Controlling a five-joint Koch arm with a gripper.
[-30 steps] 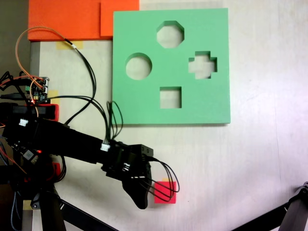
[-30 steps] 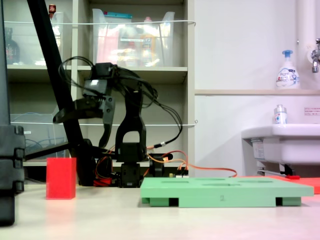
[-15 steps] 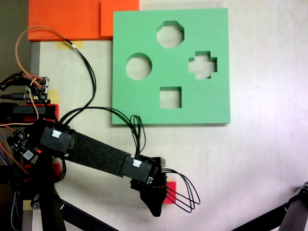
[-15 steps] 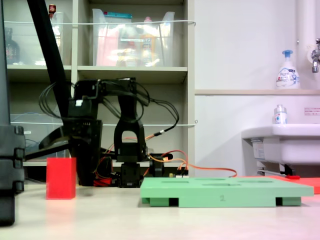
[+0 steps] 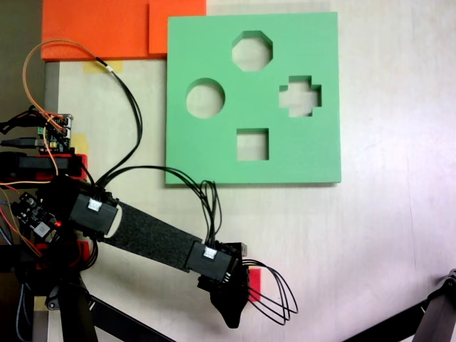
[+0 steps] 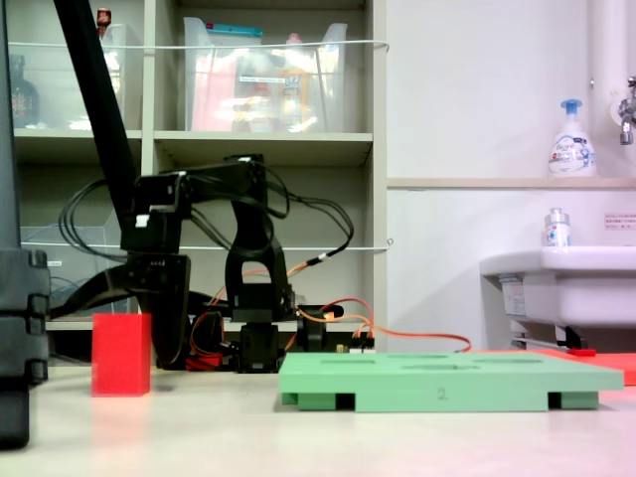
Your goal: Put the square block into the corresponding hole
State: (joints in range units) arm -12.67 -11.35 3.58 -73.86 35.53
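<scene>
The block [image 5: 254, 283] sits on the table [image 5: 370, 242] well below the green board [image 5: 313, 153] in the top-down fixed view, mostly covered by the gripper [image 5: 231, 313]; only a red sliver shows at the gripper's right edge. In the low fixed view the block [image 6: 121, 354] stands upright on the table, well left of the board [image 6: 447, 382]. The hole [image 5: 252, 144] lies open near the board's lower edge, below the round cutout [image 5: 205, 98] and the cross cutout [image 5: 299, 96]. Black cables [image 5: 274, 303] loop out over the table right of the block. The gripper hangs down just behind and beside the block; its jaws are spread. Since half a second ago the arm has reached slightly further down and lowered; the block has not moved.
</scene>
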